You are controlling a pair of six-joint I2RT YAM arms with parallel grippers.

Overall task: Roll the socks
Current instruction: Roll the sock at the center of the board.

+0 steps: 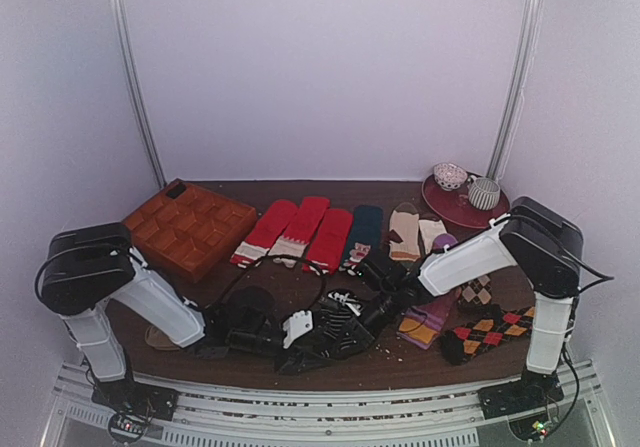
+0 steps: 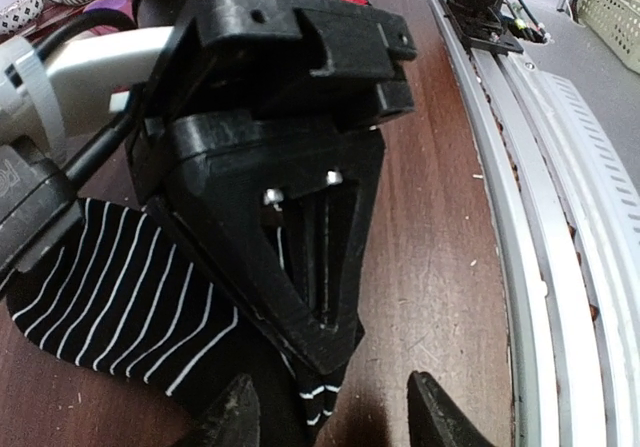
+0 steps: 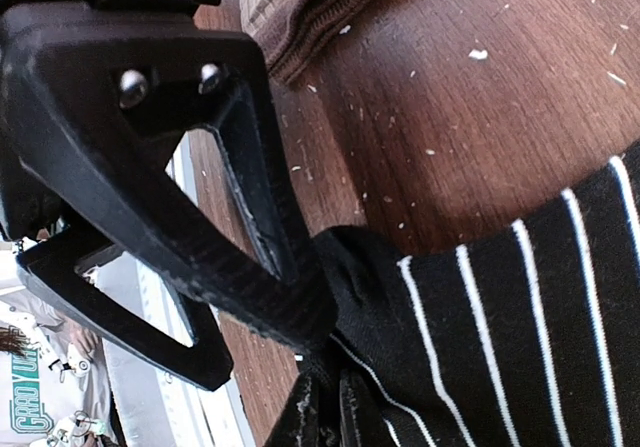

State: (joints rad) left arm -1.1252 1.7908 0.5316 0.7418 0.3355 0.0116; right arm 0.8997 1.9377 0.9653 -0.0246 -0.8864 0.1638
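Note:
A black sock with thin white stripes (image 1: 335,339) lies crumpled on the brown table near the front edge, between both grippers. My right gripper (image 3: 325,422) is shut on one end of the sock (image 3: 500,307). In the left wrist view the right gripper (image 2: 325,332) points down onto the sock (image 2: 120,297). My left gripper (image 2: 332,417) is open, and the pinched sock tip (image 2: 320,397) lies between its fingertips (image 2: 235,417). In the right wrist view the left gripper (image 3: 255,352) stands spread beside the sock. In the top view the two grippers, left (image 1: 275,329) and right (image 1: 345,325), meet.
A tan sock (image 3: 300,7) lies beside the left arm, also in the top view (image 1: 160,339). Long red socks (image 1: 300,232) and an orange compartment tray (image 1: 190,227) lie at the back. An argyle sock (image 1: 490,332) and a plate with cups (image 1: 465,205) are on the right. The metal front rail (image 2: 540,267) is close.

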